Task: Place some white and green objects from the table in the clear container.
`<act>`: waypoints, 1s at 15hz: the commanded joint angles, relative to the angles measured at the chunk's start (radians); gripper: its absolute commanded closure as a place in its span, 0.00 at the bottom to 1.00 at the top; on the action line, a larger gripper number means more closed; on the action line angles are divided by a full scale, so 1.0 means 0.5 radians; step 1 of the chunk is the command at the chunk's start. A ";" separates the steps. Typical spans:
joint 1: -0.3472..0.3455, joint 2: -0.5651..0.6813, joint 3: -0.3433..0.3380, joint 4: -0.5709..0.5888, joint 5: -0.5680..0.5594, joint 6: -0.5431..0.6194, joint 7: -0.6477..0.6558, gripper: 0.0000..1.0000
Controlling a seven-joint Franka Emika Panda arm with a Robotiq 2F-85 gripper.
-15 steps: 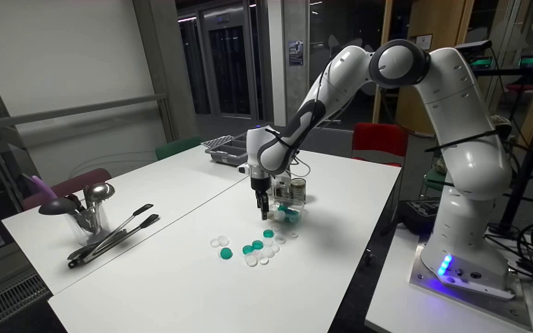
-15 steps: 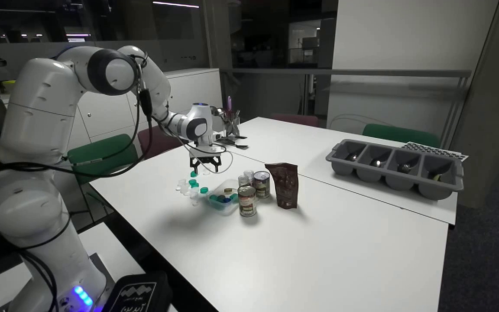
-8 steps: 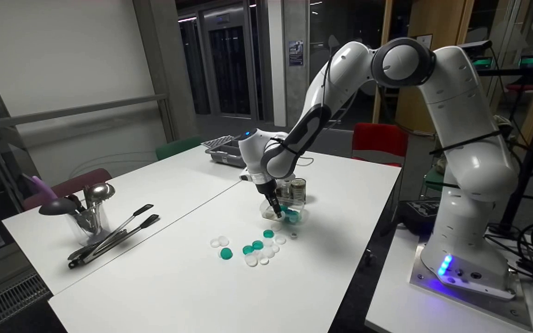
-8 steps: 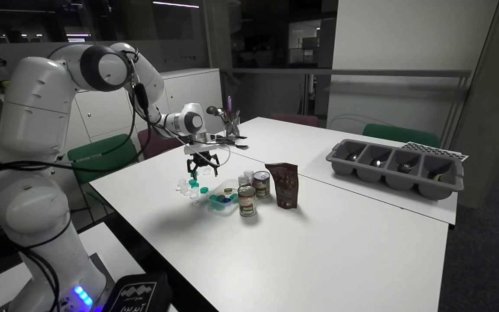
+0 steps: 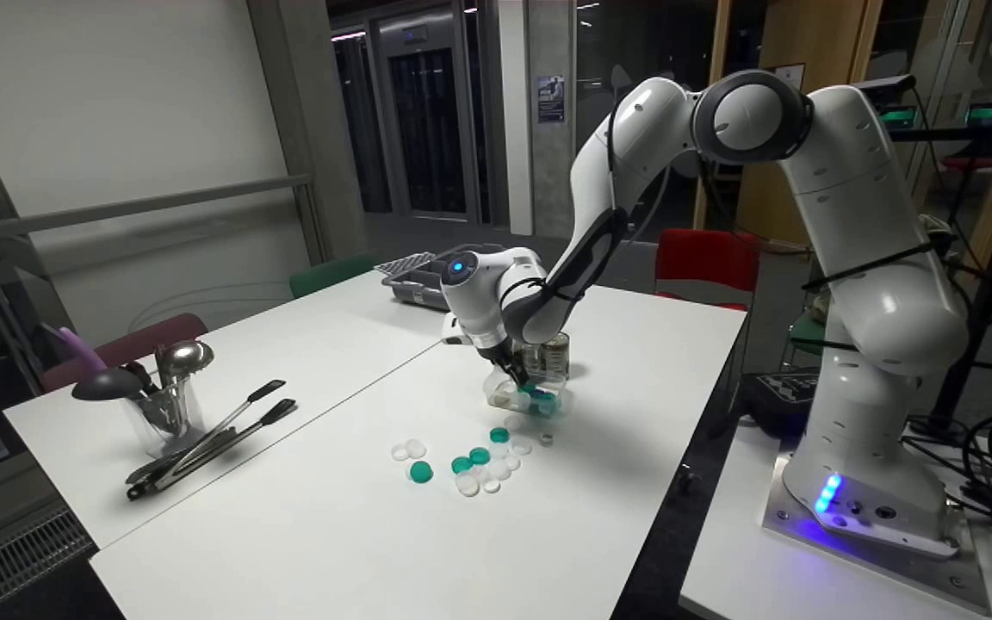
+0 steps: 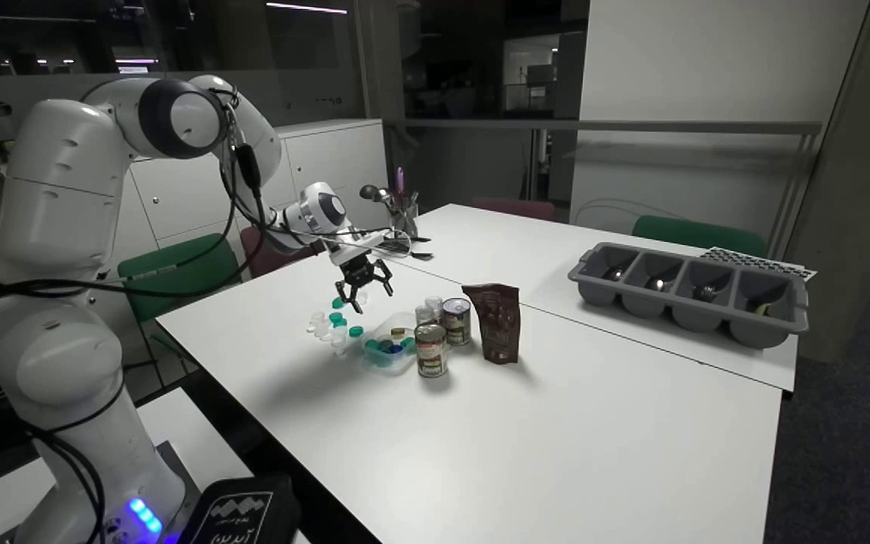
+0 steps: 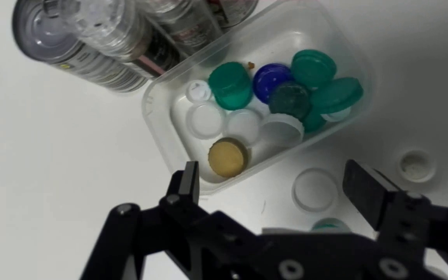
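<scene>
Hovering near container [image 7: 266,50], hand [image 6: 374,301] spread

In an exterior view, looks gently down over the worktop [image 5: 315,534] from well back, with the arm's base [image 5: 875,508] at the right; faces a door [image 5: 429,138] and stands nearer to the utensil cup [image 5: 192,422] than to the grey tray [image 5: 417,294]. In an exterior view, looks back from the opposite side, close to the arm's base, nearer to the grey tray; faces a railing [image 6: 601,125] and a pale wall [image 6: 714,68]. In the wrist view, looks steeply down from close above the worktop, past the hand [image 7: 271,171]; shares the clear container [image 7: 167,132], caps [image 7: 231,86] and cans [image 7: 47,34] with both exterior views.
</scene>
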 commanded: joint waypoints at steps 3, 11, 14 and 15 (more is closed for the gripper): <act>-0.189 -0.041 0.089 -0.108 0.052 0.636 -0.264 0.00; -0.409 0.022 0.337 -0.087 1.035 0.549 -0.966 0.00; -0.329 0.059 0.259 -0.071 1.014 0.597 -0.917 0.00; -0.329 0.059 0.262 -0.071 1.017 0.593 -0.917 0.00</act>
